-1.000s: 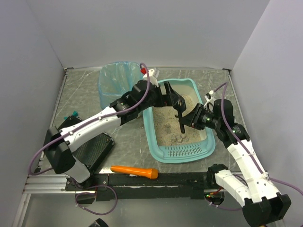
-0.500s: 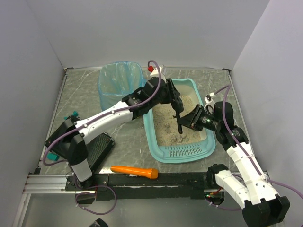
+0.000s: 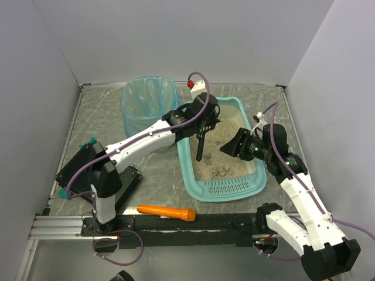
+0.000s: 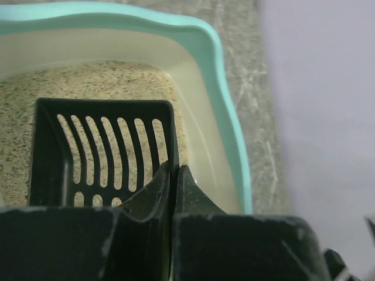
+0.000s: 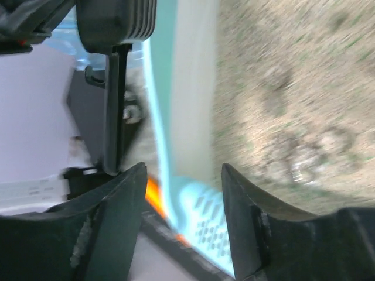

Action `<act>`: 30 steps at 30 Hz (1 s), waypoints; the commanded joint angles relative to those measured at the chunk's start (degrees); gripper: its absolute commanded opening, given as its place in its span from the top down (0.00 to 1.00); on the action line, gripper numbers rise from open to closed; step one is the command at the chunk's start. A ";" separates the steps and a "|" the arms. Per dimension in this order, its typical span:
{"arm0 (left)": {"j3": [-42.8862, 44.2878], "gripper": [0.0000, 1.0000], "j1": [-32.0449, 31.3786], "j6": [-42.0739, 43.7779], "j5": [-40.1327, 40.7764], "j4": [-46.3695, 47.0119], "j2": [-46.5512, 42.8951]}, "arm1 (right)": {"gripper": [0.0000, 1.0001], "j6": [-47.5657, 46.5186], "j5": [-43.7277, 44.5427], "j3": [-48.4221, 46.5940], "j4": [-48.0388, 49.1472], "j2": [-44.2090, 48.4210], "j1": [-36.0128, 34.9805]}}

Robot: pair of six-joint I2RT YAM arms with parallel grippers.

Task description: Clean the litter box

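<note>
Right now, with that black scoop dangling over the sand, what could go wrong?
1. The left gripper seems to pinch the scoop by a thin part, so it might twist or slip when digging.
2. The open right gripper hovers over the litter box close to the scoop; they could bump.
3. The clumps lie nearer the slotted lip, so a straight-down dig may miss them.
</note>
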State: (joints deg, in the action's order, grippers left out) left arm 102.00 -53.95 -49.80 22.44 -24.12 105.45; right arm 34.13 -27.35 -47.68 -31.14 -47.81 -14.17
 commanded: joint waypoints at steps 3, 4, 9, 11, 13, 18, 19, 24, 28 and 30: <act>10.84 0.99 -1.07 -10.81 7.18 -13.31 5.99 | 0.30 -3.91 2.40 2.23 9.13 3.77 -4.35; 12.51 0.99 -1.24 -12.67 7.36 -14.45 8.00 | 0.29 -1.55 1.96 3.98 13.77 4.04 -5.94; 25.43 0.99 -1.24 -21.39 9.11 -23.67 13.99 | 0.27 3.30 6.68 6.28 20.67 2.20 -13.15; 27.02 0.99 -1.15 -25.67 10.96 -27.11 14.87 | 0.28 3.92 10.46 8.30 22.69 4.03 -13.51; 25.02 0.99 -1.24 -23.42 9.82 -23.79 13.21 | 0.28 2.96 14.60 8.66 22.27 4.66 -13.86; 20.88 0.99 -1.07 -27.19 10.26 -23.95 10.57 | 0.34 3.23 14.43 8.30 21.46 2.28 -14.12; 20.96 0.99 -1.15 -27.10 9.82 -23.96 10.57 | 0.35 3.22 14.09 9.00 22.51 2.37 -14.21; 22.89 0.99 -1.07 -27.19 9.65 -25.80 11.62 | 0.39 2.26 12.68 6.99 19.19 0.01 -14.21; 22.11 0.99 -1.15 -25.60 8.07 -24.22 10.75 | 0.39 -0.11 9.25 7.16 17.16 -1.40 -14.48; 21.14 0.99 -1.15 -26.66 8.24 -23.78 9.69 | 0.44 0.50 9.34 8.38 17.95 -1.41 -14.74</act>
State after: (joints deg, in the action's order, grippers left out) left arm 122.85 -54.89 -75.31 30.81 -49.17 119.94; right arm 35.90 -16.32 -38.98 -13.78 -49.04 -28.08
